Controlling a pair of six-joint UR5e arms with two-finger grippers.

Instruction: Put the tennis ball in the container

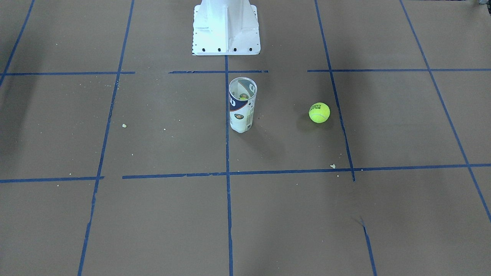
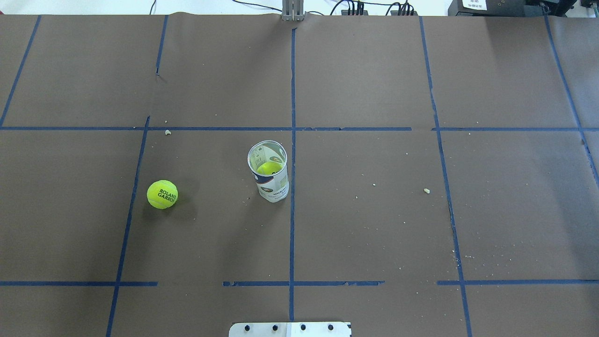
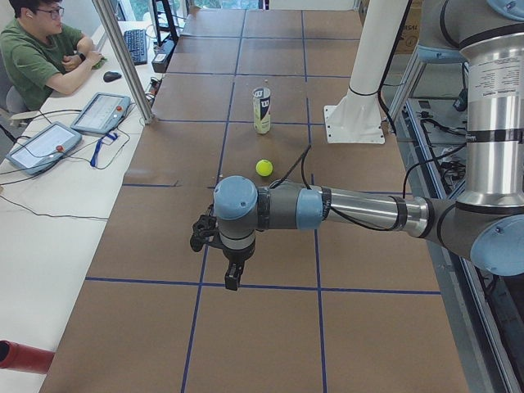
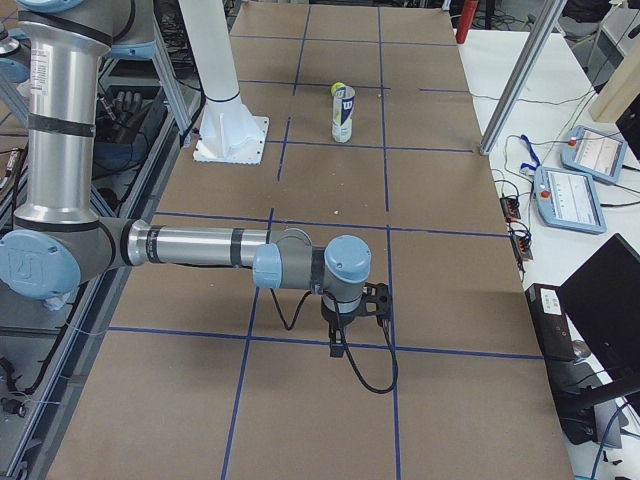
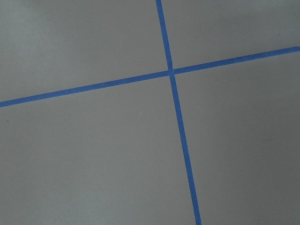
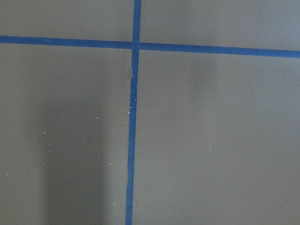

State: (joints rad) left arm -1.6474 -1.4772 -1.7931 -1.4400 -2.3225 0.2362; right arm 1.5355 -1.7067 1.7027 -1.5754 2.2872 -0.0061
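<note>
Reach seemingly not begun: the tennis ball point(image 2: 162, 194) lies well left of the container point(image 2: 272, 181). Whether the left claw point(image 3: 232, 278) or the right claw point(image 4: 340, 345) is spread I cannot tell; the left should go for the ball.

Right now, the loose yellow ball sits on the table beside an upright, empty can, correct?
Not empty: the overhead view shows another yellow ball inside the container. The tennis ball does sit on the table beside that upright can.
</note>
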